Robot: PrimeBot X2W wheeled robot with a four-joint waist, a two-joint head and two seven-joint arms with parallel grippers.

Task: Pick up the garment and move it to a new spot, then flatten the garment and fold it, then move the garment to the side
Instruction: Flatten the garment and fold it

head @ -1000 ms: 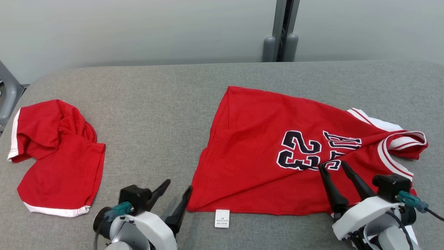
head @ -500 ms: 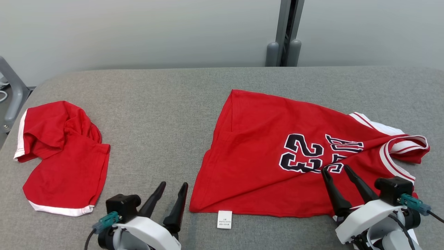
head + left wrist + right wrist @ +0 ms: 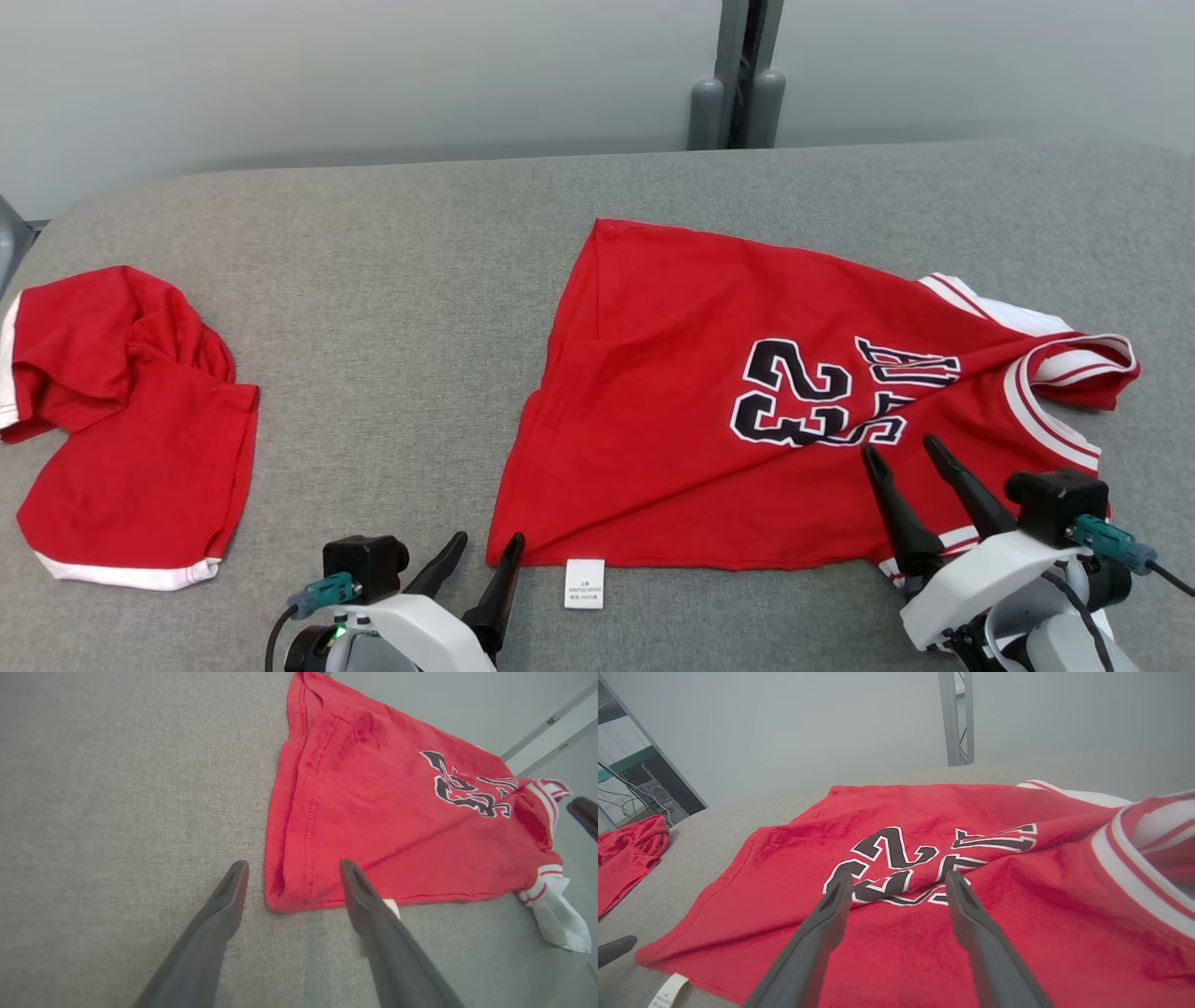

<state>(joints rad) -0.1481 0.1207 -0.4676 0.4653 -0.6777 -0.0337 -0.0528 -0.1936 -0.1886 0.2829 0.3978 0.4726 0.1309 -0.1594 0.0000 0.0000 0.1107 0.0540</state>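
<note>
**Where things are lying in your frame**

The table (image 3: 392,280) is stretching across your frame. You are seeing the garment (image 3: 672,439) lying on it right of centre, collar end toward the right edge. A second piece of clothing (image 3: 131,448) is sitting at the left edge, well apart from it. A label (image 3: 584,583) is poking out below the garment's lower edge. The left gripper (image 3: 487,538) is hovering at the bottom, just beside the garment's lower left corner. The right gripper (image 3: 899,444) is hanging at lower right, over the garment. A post (image 3: 738,75) is standing behind the table, top centre.
</note>
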